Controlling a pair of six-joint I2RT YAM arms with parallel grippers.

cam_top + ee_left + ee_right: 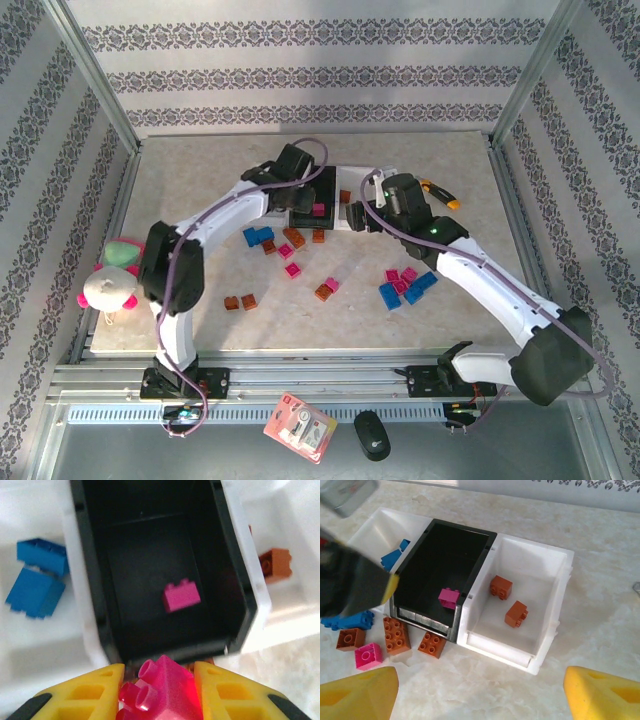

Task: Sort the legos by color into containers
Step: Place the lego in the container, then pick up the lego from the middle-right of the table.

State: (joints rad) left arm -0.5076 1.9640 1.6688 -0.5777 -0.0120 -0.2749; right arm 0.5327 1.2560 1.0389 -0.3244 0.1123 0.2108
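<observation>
- Direction from the left gripper [160, 692] to the black tray [225, 555]?
- Straight up the frame, just past the fingertips. The tray's long axis runs away from them, and this arm is the one at its rim.
- Grip?
- Jaws narrow, clamped on a magenta brick [165, 680]. A second magenta brick [182, 595] lies mid-tray.
- Right gripper [480, 695]?
- Spread wide, empty.

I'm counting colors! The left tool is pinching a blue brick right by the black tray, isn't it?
No. The left tool is pinching a pink brick, not a blue one, right by the black tray. The left wrist view shows it.
</observation>
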